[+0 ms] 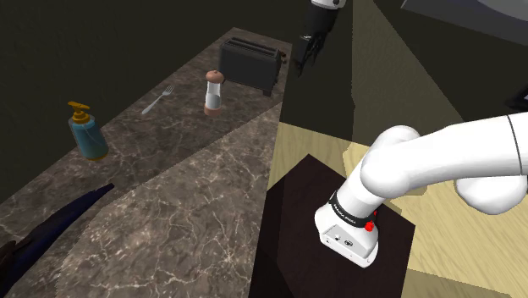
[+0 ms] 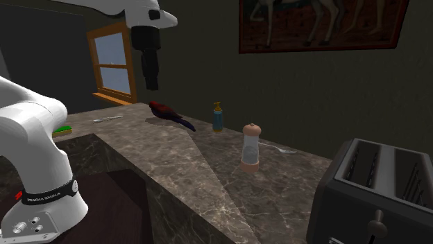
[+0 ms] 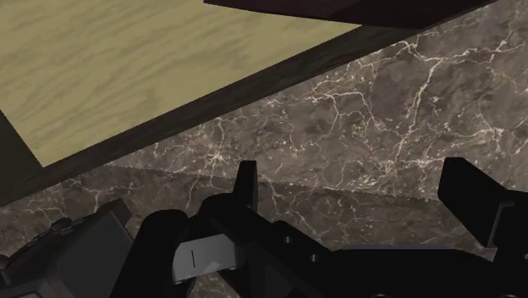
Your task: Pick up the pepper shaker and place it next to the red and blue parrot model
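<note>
- White robot arm with dark joints (image 1: 406, 169), its rounded base closest in the shoulder view, seated on a dark box stand (image 1: 296, 229); the arm reaches up and away over the work surface
- Long countertop of dark brown marble with pale veins (image 1: 186, 195), running from the shoulder view's lower left up towards the middle top, with tan wood-grain floor (image 1: 440, 245) beside the stand
- Dark grey two-slot toaster (image 1: 250, 63) at the far end of the counter in the shoulder view, and at the lower right of the second exterior view
- All-black two-finger gripper (image 2: 150, 69), hanging high above the counter and pointing down; in the wrist view its fingers (image 3: 245, 182) stand wide apart with nothing between them, over marble near the counter's edge
- Red and dark blue parrot model (image 2: 170, 114), lying on the counter towards the second exterior view's left, well apart from the shaker
- Pepper shaker with a clear body and tan cap and base (image 1: 213, 93), standing upright on the counter between the toaster and the fork, untouched and far from the gripper
- Blue soap bottle with a yellow pump (image 1: 87, 134), upright near the counter's back edge
- Silver fork (image 1: 157, 100), lying flat just beside the shaker
</note>
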Robot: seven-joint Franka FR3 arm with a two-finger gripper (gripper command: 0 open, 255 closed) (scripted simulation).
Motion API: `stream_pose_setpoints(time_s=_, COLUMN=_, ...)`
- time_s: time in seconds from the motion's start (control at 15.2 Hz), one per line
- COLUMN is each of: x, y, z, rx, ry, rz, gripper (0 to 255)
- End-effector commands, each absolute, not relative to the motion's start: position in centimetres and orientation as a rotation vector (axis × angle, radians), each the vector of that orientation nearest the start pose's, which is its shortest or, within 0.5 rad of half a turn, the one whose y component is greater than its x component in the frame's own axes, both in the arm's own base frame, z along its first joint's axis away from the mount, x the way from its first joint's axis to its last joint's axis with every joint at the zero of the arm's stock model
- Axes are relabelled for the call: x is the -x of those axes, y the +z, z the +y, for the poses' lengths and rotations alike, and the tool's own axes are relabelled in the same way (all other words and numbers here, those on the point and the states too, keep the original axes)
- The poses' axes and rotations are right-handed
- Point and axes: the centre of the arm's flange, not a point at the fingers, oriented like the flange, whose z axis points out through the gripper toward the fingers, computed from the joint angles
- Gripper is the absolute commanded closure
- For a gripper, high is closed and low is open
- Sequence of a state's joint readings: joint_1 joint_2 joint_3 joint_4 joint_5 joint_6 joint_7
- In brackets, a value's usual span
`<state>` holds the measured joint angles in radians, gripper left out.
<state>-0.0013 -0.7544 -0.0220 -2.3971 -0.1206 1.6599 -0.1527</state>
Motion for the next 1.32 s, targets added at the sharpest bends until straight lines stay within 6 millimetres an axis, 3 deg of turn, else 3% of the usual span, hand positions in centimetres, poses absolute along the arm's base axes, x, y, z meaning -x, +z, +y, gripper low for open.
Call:
stream_pose_setpoints(time_s=0.0, x=-32.2, y=56.9, z=-2.1, rx=3.239, ry=-0.013, rz=-0.235, gripper=0)
stream_pose_setpoints(time_s=1.25, x=-55.5, y=47.5, z=-5.1, rx=3.039, ry=-0.025, rz=-0.283, gripper=0)
